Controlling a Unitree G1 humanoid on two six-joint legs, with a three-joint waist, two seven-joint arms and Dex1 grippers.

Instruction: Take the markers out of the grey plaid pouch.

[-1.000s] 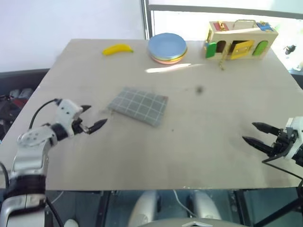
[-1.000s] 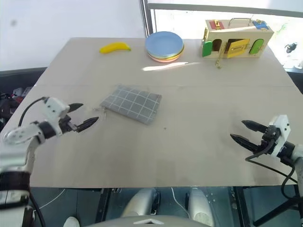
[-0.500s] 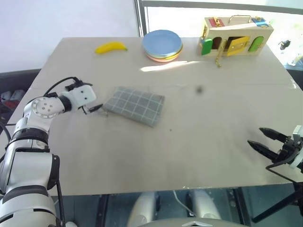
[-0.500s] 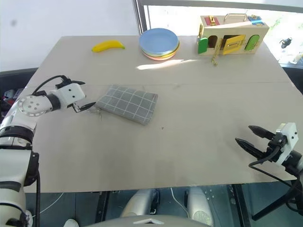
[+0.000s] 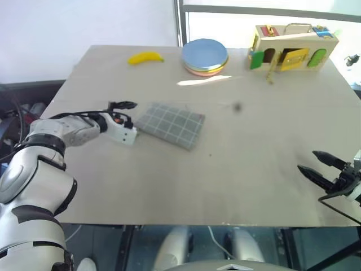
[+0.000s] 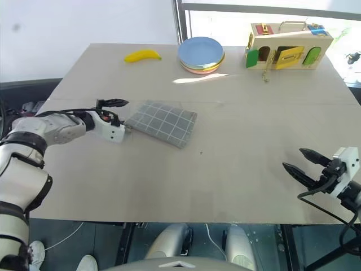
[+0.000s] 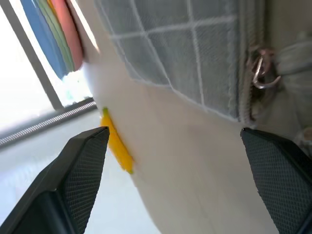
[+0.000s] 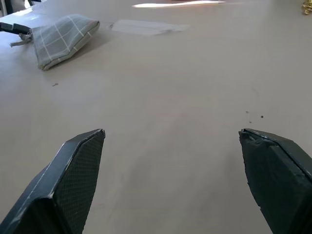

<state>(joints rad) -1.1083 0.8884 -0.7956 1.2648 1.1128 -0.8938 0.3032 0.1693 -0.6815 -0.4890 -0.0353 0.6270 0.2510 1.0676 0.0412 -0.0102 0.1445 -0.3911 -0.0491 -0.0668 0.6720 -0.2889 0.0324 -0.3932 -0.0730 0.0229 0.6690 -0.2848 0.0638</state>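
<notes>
Tabletop (image 5: 169,180): grey plaid pouch (image 5: 171,125) lies flat, contents hidden; left gripper (image 5: 125,118) & right gripper (image 5: 317,167) both spread, empty.

The left gripper (image 5: 125,116) has rolled over and reached the grey plaid pouch's (image 5: 171,125) end.

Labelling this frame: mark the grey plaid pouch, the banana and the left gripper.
grey plaid pouch (image 5: 171,124), left eye view, middle of its top face.
banana (image 5: 145,57), left eye view, mid-length.
left gripper (image 6: 122,114), right eye view, between its open fingertips.
</notes>
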